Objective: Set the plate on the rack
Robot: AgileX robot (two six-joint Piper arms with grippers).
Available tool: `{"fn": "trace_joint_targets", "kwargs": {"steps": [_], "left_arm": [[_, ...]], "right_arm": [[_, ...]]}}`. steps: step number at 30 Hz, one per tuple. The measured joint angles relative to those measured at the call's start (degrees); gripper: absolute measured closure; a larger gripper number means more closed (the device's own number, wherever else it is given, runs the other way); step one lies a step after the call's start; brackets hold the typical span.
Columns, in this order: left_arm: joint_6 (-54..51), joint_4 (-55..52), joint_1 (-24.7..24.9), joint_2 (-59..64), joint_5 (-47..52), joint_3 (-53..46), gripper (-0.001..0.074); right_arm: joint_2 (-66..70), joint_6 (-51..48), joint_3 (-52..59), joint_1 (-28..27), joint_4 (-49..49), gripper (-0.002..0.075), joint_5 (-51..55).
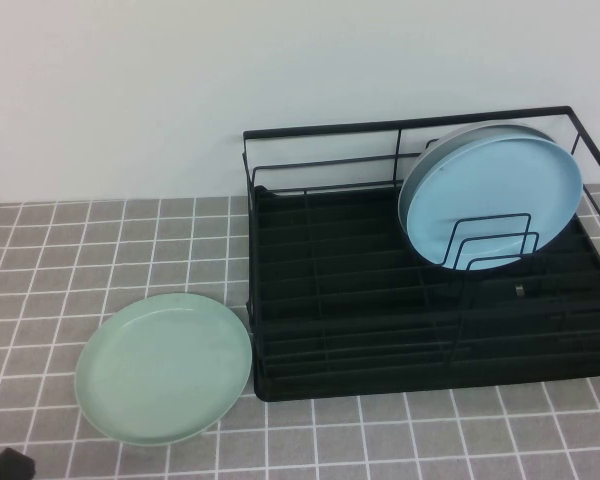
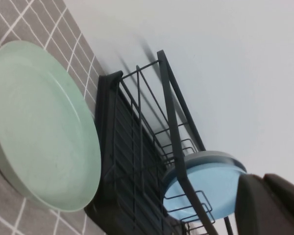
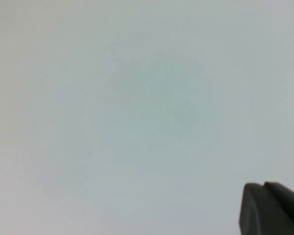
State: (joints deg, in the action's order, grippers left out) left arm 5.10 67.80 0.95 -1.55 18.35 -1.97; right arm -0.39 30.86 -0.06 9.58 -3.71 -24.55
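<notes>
The left tool (image 2: 269,205) shows only as a dark corner in its wrist view, held off the rack's left side above the plate; I cannot tell if it is released or clenched. The plate (image 1: 164,366) lies flat on the tiled worktop (image 1: 80,250), just left of the rack's (image 1: 430,330) front corner, nearly touching it. It is round, pale mint green, matte and plain, with a low raised rim.

In the rack, near its right end, a blue plate (image 1: 492,200) leans upright in the dividers. The slots to its left look free.

The right tool (image 3: 272,208) faces only blank wall; its state I cannot tell either.

The task looks unstarted: the grasp is yet to come. The next move likely calls for pinching the thin rim, then tipping the plate upright into a slot.
</notes>
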Motion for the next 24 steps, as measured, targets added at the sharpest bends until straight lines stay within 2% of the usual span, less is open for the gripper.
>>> {"fn": "trace_joint_targets", "kwargs": {"steps": [4, 9, 12, 16, 19, 21, 24], "left_arm": [[0.00, 0.61, 0.00, 0.00, -1.50, 0.00, 0.0735], [0.00, 0.61, 0.00, 0.00, -1.10, 0.00, 0.0735], [0.00, 0.76, 0.00, 0.00, -0.86, 0.00, 0.0735], [-0.99, 0.89, 0.00, 0.00, -0.75, 0.00, 0.0735], [-8.66, 1.03, 0.00, 0.00, -0.66, 0.00, 0.0735], [-13.33, 3.15, 0.00, 0.00, -0.30, 0.00, 0.0735], [-20.36, 8.76, 0.00, 0.10, 1.72, 0.28, 0.0735]], "right_arm": [[0.11, -5.10, -4.43, 0.00, 0.00, 0.0727, 7.63], [1.68, -13.78, -17.01, 0.00, -0.80, 0.0727, 33.16], [7.00, -16.27, -22.94, 0.00, -4.46, 0.0727, 43.96], [10.95, -16.37, -27.50, 0.00, -5.94, 0.0727, 45.72], [11.95, -16.25, -27.60, 0.00, -3.65, 0.0727, 45.90], [12.29, -16.86, -27.72, 0.00, 1.40, 0.0727, 52.82], [14.64, -23.64, -27.72, 0.00, 5.38, 0.0727, 60.16]]}}
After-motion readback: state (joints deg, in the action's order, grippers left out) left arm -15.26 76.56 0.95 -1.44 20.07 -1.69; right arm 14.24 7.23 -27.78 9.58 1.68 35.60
